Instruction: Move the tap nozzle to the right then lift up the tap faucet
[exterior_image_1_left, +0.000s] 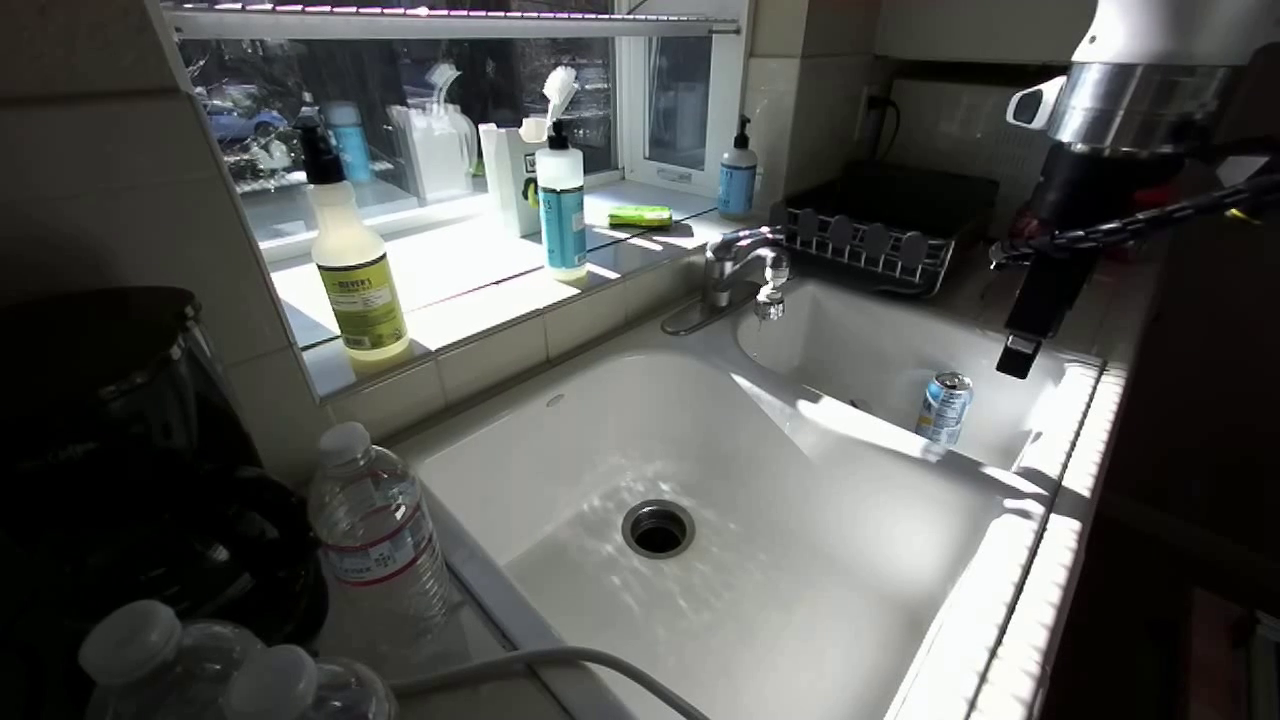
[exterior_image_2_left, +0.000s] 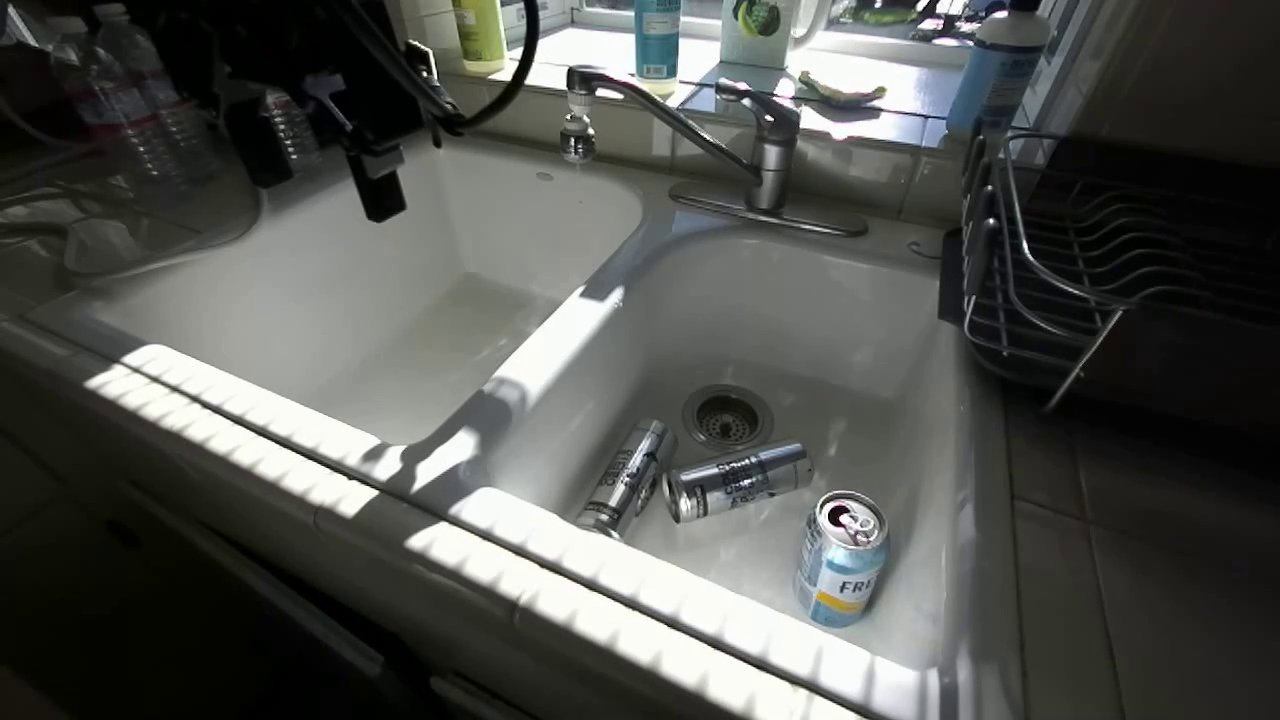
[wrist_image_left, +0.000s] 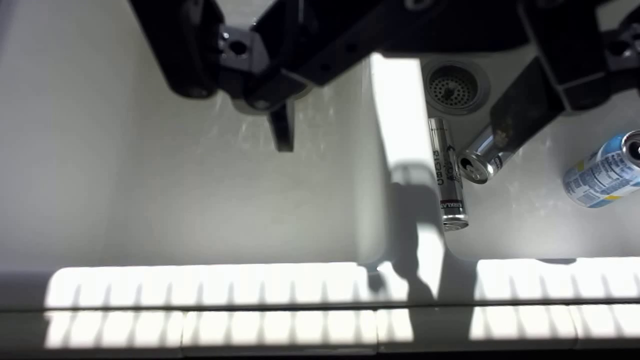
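Currently, the gripper (wrist_image_left: 392, 140) hangs over the sink (wrist_image_left: 240, 210), fingers (wrist_image_left: 283, 132) well apart.
In the wrist view they sit toward the top, one each side of the divider (wrist_image_left: 400, 110); in an exterior view they show at upper left. The spout (exterior_image_2_left: 680, 120), at that frame's upper middle, slants up-left to its down-turned tip; the lever (exterior_image_2_left: 755, 98) tops the tap body (exterior_image_2_left: 772, 165). Two silver cans (exterior_image_2_left: 740, 480) lie near the drain (exterior_image_2_left: 728, 418), lower middle; a blue can (exterior_image_2_left: 842, 570) stands at lower right. A rack (exterior_image_2_left: 982, 240) sits at right.
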